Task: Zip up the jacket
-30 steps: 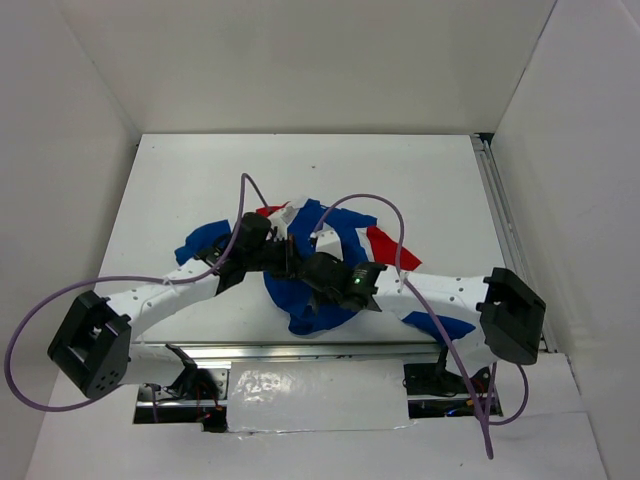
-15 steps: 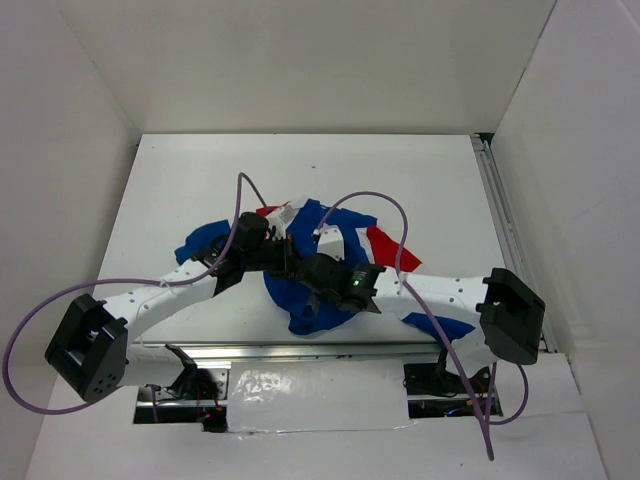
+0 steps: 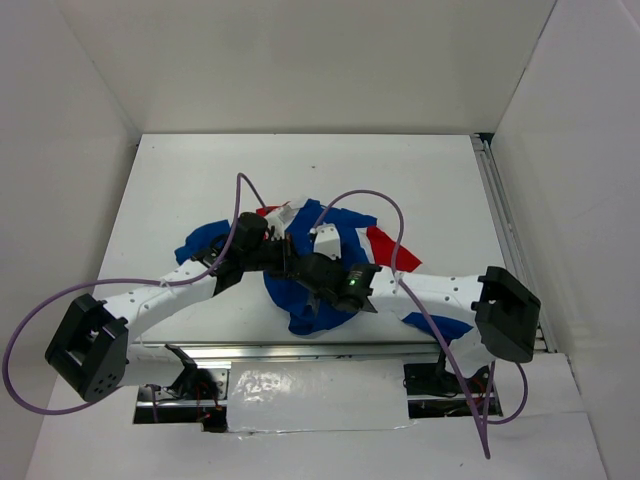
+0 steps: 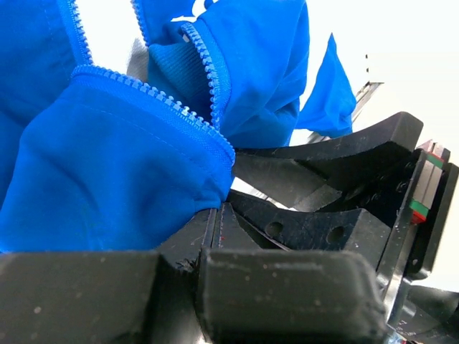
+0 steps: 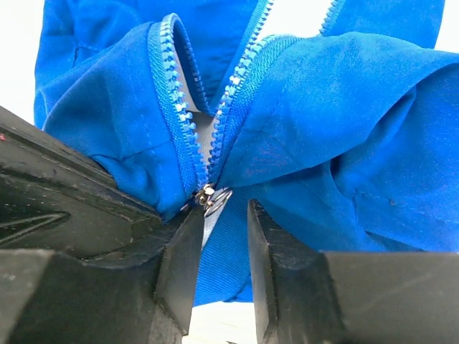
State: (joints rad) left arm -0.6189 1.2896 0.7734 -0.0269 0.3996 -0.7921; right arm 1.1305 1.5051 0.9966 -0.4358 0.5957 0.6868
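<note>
Right arm (image 3: 450, 295) has edged slightly left; little else has shifted. Jacket (image 3: 300, 318) lies crumpled mid-table (image 3: 180, 180), under both wrists. Left gripper (image 4: 214, 215) is clamped on the hem by the zipper's foot (likely anchoring it for the pull). Right gripper (image 5: 214, 215) is narrow, with the slider (image 5: 208, 193) at its tips; can't tell if it's pinched. Top view hides the zipper; only the wrist views show the teeth apart above the slider.
</note>
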